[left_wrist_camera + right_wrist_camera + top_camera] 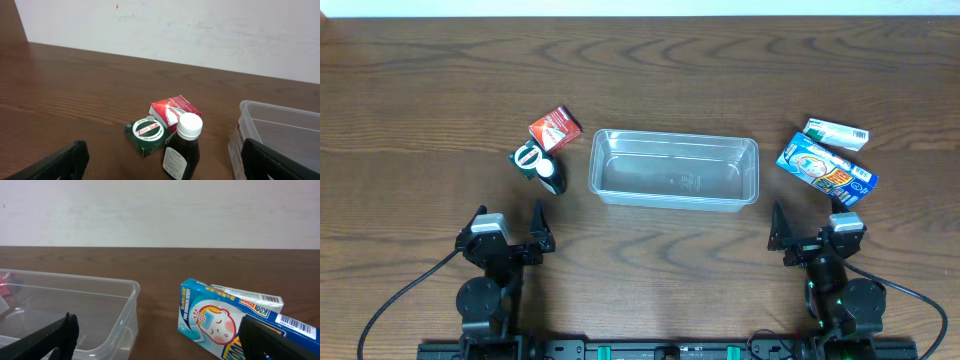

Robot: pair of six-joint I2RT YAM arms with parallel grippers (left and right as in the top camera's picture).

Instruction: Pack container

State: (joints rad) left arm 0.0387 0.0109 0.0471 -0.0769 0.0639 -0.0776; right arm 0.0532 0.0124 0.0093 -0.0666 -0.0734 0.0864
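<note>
Currently, your stock on the wooden table [420, 90] reads as follows.

Item 1: the container [672, 203], a clear shallow tub, upright, long side across the table, midway between your two arms. Contents: only its own bare floor shows.

Item 2: red packet [555, 128], just left of the container's far left corner, apart from its wall.

Item 3: green tin [529, 156], left of the container, beside the red packet on its near side.

Item 4: dark bottle [550, 177] with a white cap, touching the green tin and left of the container's near corner.

Item 5: blue box [825, 168], right of the container and lying at a slant.

Item 6: white-and-green box [836, 133], beyond the blue box, overlapping its far edge.

Item 7: left gripper [510, 224], nearer you than the container's left end, jaws spread wide, holding nothing.

Item 8: right gripper [810, 224], near the container's right end, jaws likewise wide and empty.
</note>
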